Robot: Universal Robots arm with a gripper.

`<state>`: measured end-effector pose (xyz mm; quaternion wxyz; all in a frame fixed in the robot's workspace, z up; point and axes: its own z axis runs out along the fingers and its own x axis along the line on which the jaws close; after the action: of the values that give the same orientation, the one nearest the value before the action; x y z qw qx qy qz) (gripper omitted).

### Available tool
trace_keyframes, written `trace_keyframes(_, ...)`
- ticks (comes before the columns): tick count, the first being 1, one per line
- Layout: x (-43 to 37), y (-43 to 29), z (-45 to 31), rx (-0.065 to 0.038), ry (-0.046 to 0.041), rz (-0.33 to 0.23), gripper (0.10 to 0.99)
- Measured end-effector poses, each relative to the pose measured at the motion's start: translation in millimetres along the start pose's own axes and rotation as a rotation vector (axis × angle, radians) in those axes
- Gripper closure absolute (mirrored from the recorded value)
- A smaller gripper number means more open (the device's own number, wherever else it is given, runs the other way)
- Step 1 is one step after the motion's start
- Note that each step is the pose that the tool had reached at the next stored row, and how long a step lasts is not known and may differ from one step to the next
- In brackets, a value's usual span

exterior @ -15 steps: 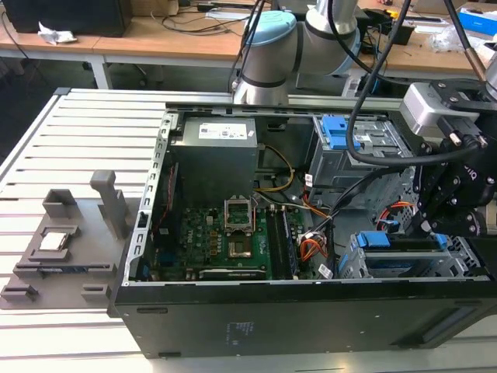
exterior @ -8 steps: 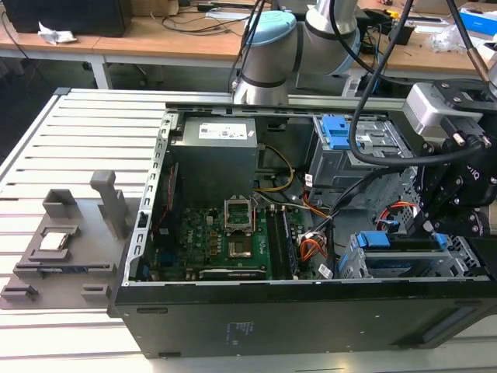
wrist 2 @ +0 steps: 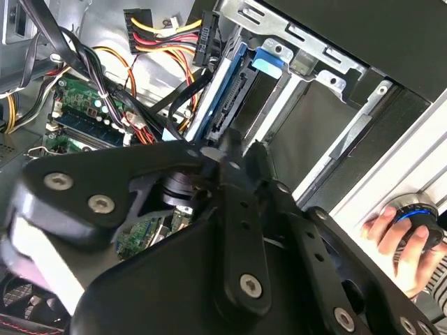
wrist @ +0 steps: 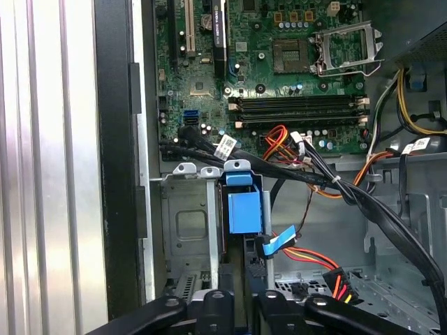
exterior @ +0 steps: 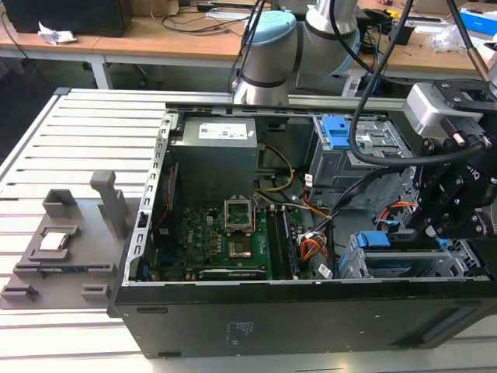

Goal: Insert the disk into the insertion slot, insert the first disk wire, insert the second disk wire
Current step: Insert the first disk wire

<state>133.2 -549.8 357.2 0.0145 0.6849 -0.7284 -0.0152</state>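
The disk (wrist: 244, 209) stands on edge in its blue carrier inside the insertion slot (wrist: 187, 230), a silver metal cage at the case's front corner. In the exterior view the disk (exterior: 374, 239) sits in the same cage (exterior: 458, 260) at the exterior view's right. Its connector edge (wrist 2: 225, 94) faces the gripper. A flat blue wire (wrist: 279, 241) and a black plug on red, yellow and black wires (wrist: 334, 280) lie loose beside the disk. My gripper (wrist 2: 243, 148) hovers just above the disk, its black fingers (wrist: 213, 305) shut, with nothing seen between them. It hangs over the cage (exterior: 444, 221).
A taller grey cage with a blue latch plate (exterior: 338, 132) stands behind the slot. The motherboard (exterior: 225, 241) and power supply (exterior: 213, 155) fill the case's left half in the exterior view. Black cable bundles (wrist: 335, 183) cross near the cage. A person's hand (wrist 2: 401, 241) rests on a knob outside the case.
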Motion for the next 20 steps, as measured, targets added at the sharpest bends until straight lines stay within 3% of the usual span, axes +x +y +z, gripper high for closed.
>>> trace_keyframes(2,0.0,0.0,0.0,0.0,0.0,0.0,0.729)
trace_keyframes(3,0.0,0.0,0.0,0.0,0.0,0.0,0.729)
trace_keyframes(4,0.0,-0.1,0.0,0.0,0.0,0.0,0.667)
trace_keyframes(8,-1.7,-0.1,0.0,0.0,0.0012,-0.028,0.667)
trace_keyframes(12,-2.4,-0.3,0.3,0.0,0.0049,-0.116,0.667)
trace_keyframes(14,-2.4,-0.4,0.5,0.0,0.0095,-0.226,0.667)
trace_keyframes(15,-2.4,-0.5,0.5,0.0,0.0106,-0.25,0.667)
trace_keyframes(18,-3.0,-0.6,0.6,0.0,0.0115,-0.251,0.667)
trace_keyframes(20,-8.4,-2.2,0.4,0.0,0.0156,-0.253,0.667)
